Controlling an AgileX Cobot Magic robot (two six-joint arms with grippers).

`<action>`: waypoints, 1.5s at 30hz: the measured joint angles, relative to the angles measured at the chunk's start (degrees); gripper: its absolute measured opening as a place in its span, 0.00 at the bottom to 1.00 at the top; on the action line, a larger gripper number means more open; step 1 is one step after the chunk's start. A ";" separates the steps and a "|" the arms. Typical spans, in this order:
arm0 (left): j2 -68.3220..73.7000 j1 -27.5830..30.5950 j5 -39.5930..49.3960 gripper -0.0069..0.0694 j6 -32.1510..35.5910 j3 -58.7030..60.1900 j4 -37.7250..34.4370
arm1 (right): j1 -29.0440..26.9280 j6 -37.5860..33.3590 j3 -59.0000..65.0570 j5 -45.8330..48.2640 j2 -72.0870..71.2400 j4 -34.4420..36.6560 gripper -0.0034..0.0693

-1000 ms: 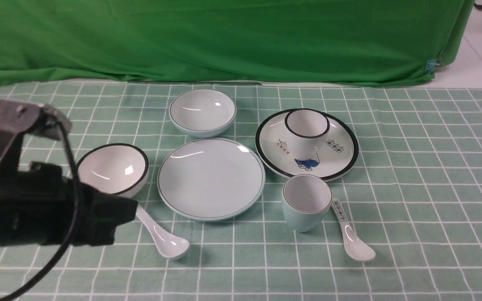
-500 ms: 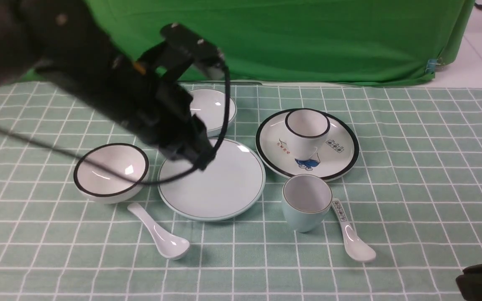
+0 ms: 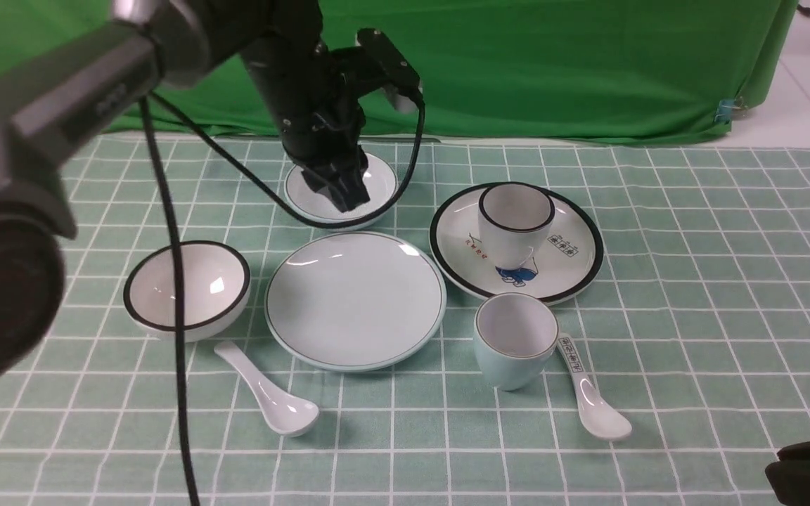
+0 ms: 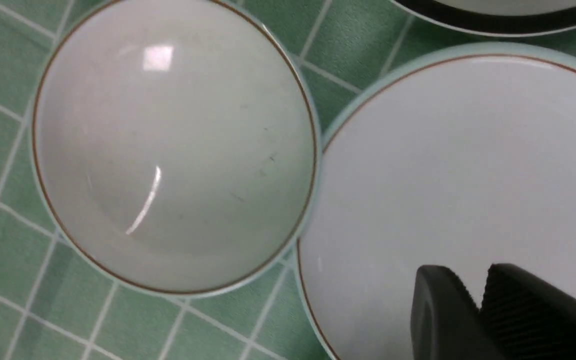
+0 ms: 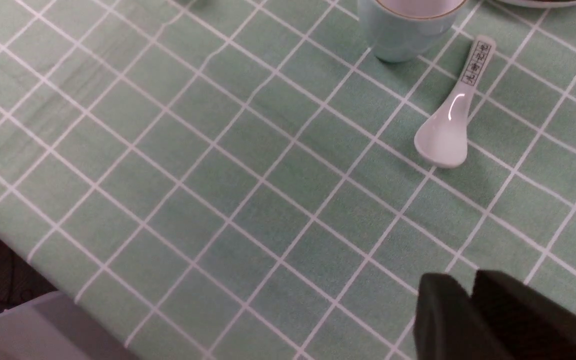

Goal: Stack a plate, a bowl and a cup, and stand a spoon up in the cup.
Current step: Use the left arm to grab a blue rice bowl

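The pale blue plate (image 3: pixel 354 299) lies in the middle of the cloth, bare. Just behind it sits the pale blue bowl (image 3: pixel 380 184), partly covered by my left gripper (image 3: pixel 345 197), which hangs over it pointing down. In the left wrist view the bowl (image 4: pixel 173 145) is empty and next to the plate (image 4: pixel 468 150). The left gripper (image 4: pixel 474 280) shows a narrow gap at its tips, holding nothing. The pale blue cup (image 3: pixel 515 339) stands upright, front right of the plate. The plain spoon (image 3: pixel 268 390) lies front left. My right gripper (image 5: pixel 470 282) is shut, empty, above bare cloth.
A black-rimmed white bowl (image 3: pixel 187 288) sits to the left. A black-rimmed picture plate (image 3: pixel 574 267) at the right carries a black-rimmed cup (image 3: pixel 515 218). A printed-handle spoon (image 3: pixel 591 397) lies beside the blue cup. A green curtain backs the table. The right arm's end (image 3: pixel 809 467) shows at the front right corner.
My left arm has swung from the front left, across the plate, back to above the pale blue bowl. Its jaws have parted slightly. The right arm's end came into view.
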 joint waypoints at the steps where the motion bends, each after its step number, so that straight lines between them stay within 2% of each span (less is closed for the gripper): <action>1: 1.10 0.30 -0.09 0.32 0.64 -1.04 0.00 | 0.00 0.00 0.00 0.35 0.00 0.00 0.22; 5: 4.09 1.07 -3.14 0.52 2.83 -2.02 0.47 | 0.00 0.14 0.00 1.11 0.00 0.12 0.22; 8: 5.49 1.21 -5.14 0.59 4.19 -2.02 0.98 | 0.00 0.25 0.00 1.31 0.00 0.61 0.23; 10: 6.27 1.22 -6.69 0.60 4.95 -2.02 1.03 | 0.00 0.25 0.00 1.31 0.00 0.67 0.24; 20: 9.64 1.22 -9.91 0.52 5.91 -2.02 1.40 | 0.06 0.29 0.00 1.15 0.00 0.95 0.24; 33: 10.76 1.22 -13.05 0.49 5.97 -2.02 1.44 | 0.06 0.39 0.00 1.15 0.00 1.07 0.24; 42: 10.76 1.22 -13.14 0.35 6.03 -2.02 1.23 | 0.06 0.39 0.00 1.15 0.00 1.07 0.24; 45: 10.76 1.22 -13.20 0.33 6.03 -2.02 1.23 | 0.06 0.39 0.00 1.15 0.00 1.07 0.24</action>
